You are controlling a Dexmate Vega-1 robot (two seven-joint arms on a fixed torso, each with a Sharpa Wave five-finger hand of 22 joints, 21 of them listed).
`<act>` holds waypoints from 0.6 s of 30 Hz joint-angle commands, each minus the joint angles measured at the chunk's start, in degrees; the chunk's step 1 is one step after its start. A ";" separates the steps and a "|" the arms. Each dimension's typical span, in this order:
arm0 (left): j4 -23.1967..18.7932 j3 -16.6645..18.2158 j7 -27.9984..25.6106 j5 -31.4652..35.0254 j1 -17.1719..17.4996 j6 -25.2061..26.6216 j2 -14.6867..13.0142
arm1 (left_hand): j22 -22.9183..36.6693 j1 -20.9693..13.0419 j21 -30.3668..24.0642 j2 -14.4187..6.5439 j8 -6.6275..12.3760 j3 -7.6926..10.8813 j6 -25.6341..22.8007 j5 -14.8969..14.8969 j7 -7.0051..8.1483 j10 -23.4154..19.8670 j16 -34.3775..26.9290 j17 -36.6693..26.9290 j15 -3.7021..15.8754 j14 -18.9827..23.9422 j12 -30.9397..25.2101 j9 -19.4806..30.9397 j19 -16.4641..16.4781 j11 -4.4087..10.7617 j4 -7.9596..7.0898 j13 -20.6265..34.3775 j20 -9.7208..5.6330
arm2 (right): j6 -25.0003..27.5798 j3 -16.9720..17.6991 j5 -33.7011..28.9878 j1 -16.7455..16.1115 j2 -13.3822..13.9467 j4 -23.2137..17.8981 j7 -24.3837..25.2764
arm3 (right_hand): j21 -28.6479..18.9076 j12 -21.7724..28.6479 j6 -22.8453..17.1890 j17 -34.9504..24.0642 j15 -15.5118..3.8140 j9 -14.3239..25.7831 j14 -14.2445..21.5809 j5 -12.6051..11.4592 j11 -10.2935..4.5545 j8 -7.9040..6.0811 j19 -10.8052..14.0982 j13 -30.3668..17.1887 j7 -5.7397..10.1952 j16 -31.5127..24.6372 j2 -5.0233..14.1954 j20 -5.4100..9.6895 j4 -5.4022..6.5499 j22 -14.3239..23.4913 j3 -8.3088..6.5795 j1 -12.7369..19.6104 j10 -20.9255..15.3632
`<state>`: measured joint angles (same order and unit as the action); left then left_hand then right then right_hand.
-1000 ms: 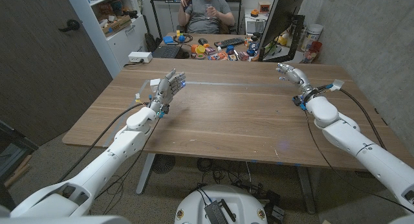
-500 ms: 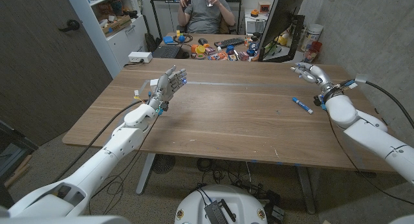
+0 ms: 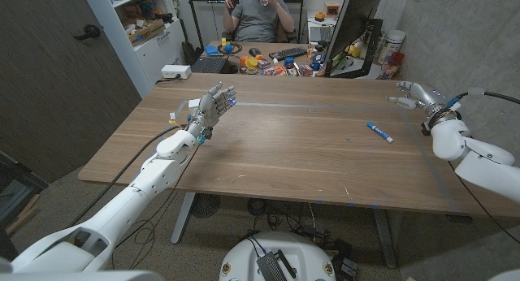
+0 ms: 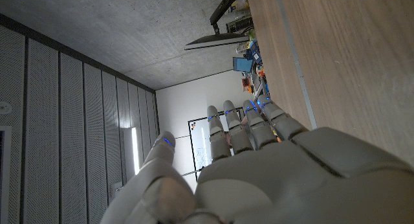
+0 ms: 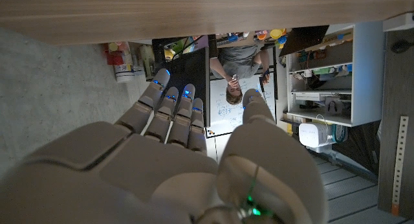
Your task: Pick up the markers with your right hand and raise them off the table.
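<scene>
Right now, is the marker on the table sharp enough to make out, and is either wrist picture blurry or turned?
Head view: evenly lit and sharp; the marker reads as a small blue and white stick, details too small. Left wrist view: turned, the left robot hand near and soft. Right wrist view: upside down, the right robot hand slightly blurred.

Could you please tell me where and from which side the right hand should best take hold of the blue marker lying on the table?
Probably at mid-barrel, from above. The marker lies flat on the table, slanted and alone, so fingers can close across its thin body. The right hand is open, off to its right.
</scene>
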<state>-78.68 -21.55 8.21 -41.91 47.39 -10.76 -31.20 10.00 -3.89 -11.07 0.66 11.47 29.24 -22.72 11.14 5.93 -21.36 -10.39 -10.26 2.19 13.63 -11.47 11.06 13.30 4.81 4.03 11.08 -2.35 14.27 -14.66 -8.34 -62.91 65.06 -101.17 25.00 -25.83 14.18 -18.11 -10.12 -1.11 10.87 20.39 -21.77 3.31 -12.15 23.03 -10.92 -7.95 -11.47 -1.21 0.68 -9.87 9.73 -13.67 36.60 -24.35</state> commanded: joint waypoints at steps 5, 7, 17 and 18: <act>2.32 -0.65 1.27 -0.04 -0.70 -0.14 0.49 | 0.27 -0.14 -0.33 -0.47 0.28 0.29 -0.40 -0.27 -0.49 -0.11 -0.31 -0.09 3.54 0.11 -0.39 0.11 0.22 -0.36 0.14 0.05 -3.87 | 7.95 -9.30 -16.21 2.55 6.26 -1.67 -9.52 | 0.47 0.49 -1.89 -0.24 0.75 0.39 3.00 -2.92 1.02 -0.41 3.58 -0.17 -2.17 -0.34 -3.15 -0.51 0.13 0.22 1.02 3.40 -2.84; 1.94 -0.63 1.07 0.36 -0.48 -0.51 0.26 | 0.27 -0.12 -0.40 -0.47 0.39 0.29 -0.70 -0.29 -0.58 -0.22 -0.35 -0.09 3.52 0.21 -0.44 0.11 0.40 -0.35 0.16 0.05 -3.88 | 8.03 -10.01 -17.24 3.08 6.53 -1.80 -10.85 | 0.46 0.49 -2.29 -0.31 0.71 0.39 3.37 -3.18 1.07 -0.51 4.04 -0.17 -2.31 -0.42 -3.42 -0.64 0.36 0.23 1.22 3.25 -2.99; 2.74 -1.12 1.67 1.04 -0.64 -1.19 0.40 | 0.24 0.11 -0.46 -0.59 2.24 0.34 -6.53 -0.40 -2.81 -1.24 -0.49 -0.06 3.57 0.68 -0.77 0.15 0.71 -0.26 0.41 0.05 -4.01 | 5.80 -14.48 -22.15 9.06 5.55 0.12 -20.69 | 0.90 1.09 -5.02 -0.74 -0.28 0.46 6.45 -4.81 0.38 -1.15 5.61 -0.24 -1.78 -1.27 -4.77 -0.46 1.76 0.38 2.96 1.40 -5.58; 2.55 -1.12 1.46 1.22 -0.55 -1.23 0.29 | 0.24 0.12 -0.48 -0.60 2.43 0.35 -7.17 -0.41 -3.07 -1.41 -0.49 -0.06 3.57 0.72 -0.82 0.15 0.77 -0.21 0.44 0.05 -4.02 | 5.32 -14.80 -22.55 9.59 5.35 0.57 -21.22 | 0.91 1.24 -5.35 -0.79 -0.30 0.47 6.59 -4.97 0.29 -1.23 5.84 -0.25 -1.82 -1.30 -4.77 -0.39 1.87 0.39 3.09 1.31 -6.06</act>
<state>-76.33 -22.31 9.42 -41.62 46.67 -11.09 -30.74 10.00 -3.65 -11.07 0.42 13.24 29.46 -28.47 10.75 3.37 -21.96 -10.64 -10.12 2.40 13.83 -11.88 11.05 13.40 4.59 4.25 11.08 -2.24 21.29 -24.74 -25.24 -58.26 70.66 -102.49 11.62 -25.17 14.87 -22.37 -10.55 -1.33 11.07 26.16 -26.10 3.65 -12.94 28.02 -11.08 -8.62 -12.36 -5.64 0.20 -8.28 10.01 -10.99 38.25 -29.36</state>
